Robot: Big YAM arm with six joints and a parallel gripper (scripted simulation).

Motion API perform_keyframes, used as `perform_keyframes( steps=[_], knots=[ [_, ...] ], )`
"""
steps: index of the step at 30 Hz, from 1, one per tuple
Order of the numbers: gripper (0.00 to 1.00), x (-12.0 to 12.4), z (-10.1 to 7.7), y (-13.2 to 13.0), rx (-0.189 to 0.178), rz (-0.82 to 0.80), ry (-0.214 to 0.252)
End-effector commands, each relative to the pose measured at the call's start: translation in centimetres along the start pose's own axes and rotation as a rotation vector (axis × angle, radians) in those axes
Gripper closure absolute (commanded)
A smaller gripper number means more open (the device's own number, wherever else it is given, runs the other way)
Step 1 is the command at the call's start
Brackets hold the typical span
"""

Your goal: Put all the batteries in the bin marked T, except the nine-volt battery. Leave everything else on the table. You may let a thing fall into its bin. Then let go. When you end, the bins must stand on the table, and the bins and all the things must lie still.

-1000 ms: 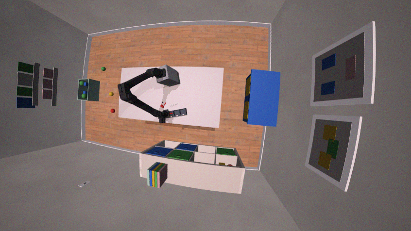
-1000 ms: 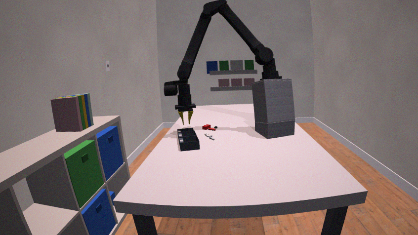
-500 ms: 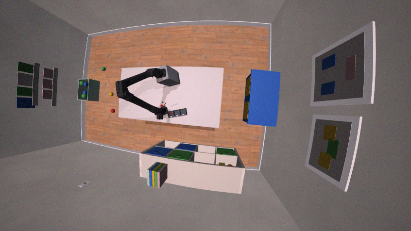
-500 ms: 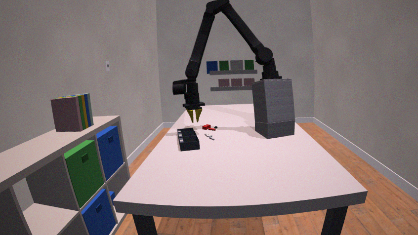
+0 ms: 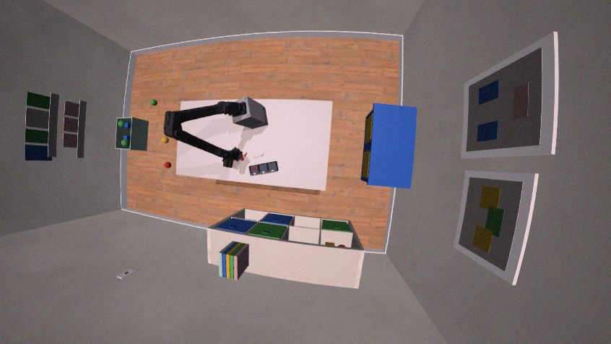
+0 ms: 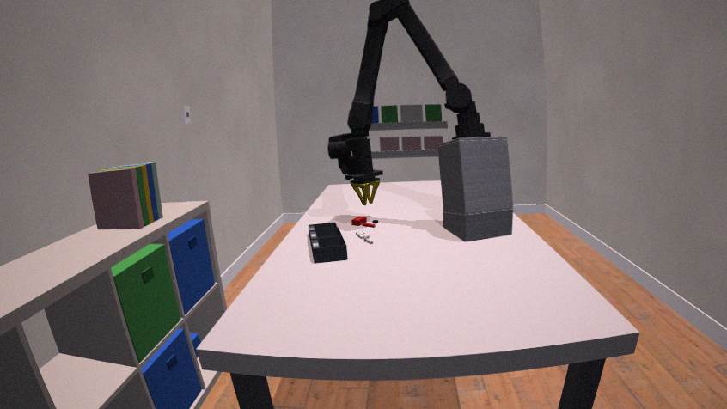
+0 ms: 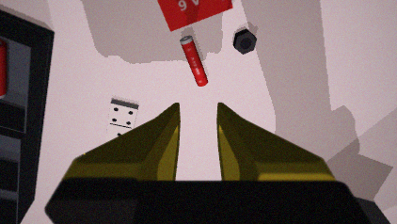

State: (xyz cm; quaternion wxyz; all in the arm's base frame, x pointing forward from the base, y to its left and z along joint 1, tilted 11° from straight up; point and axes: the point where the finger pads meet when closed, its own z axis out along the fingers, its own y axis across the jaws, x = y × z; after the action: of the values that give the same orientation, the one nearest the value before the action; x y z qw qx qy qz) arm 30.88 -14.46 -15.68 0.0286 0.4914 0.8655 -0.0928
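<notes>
A loose red cylindrical battery (image 7: 194, 61) lies on the white table just ahead of my fingertips in the wrist view. The red nine-volt battery (image 7: 195, 11) lies beyond it at the top edge. My gripper (image 7: 198, 111) hovers above the table with a gap between its yellow fingers and nothing in it; it also shows in the exterior view (image 6: 365, 195). The black row of bins (image 6: 326, 241) stands to the left. Another red battery (image 7: 2, 68) lies inside one compartment at the wrist view's left edge.
A black hex nut (image 7: 245, 41) lies right of the loose battery. A white domino (image 7: 123, 114) lies left of my fingers. The arm's grey pedestal (image 6: 475, 188) stands on the table behind and to the right.
</notes>
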Motion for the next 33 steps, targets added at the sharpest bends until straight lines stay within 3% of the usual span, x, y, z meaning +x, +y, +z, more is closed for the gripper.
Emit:
perform_keyframes(
  steps=[1,7,10,33],
  knots=[
    [0.77,-1.1,-0.6,-0.8,-0.034,-0.151,-0.034],
    [0.77,0.2,0.2,0.4,-0.04,-0.272,-0.028],
    [0.77,-0.3,0.4,-0.3,-0.053,-0.332,-0.035],
    [0.77,-0.6,-0.3,0.4,-0.06,-0.33,-0.053]
  ],
)
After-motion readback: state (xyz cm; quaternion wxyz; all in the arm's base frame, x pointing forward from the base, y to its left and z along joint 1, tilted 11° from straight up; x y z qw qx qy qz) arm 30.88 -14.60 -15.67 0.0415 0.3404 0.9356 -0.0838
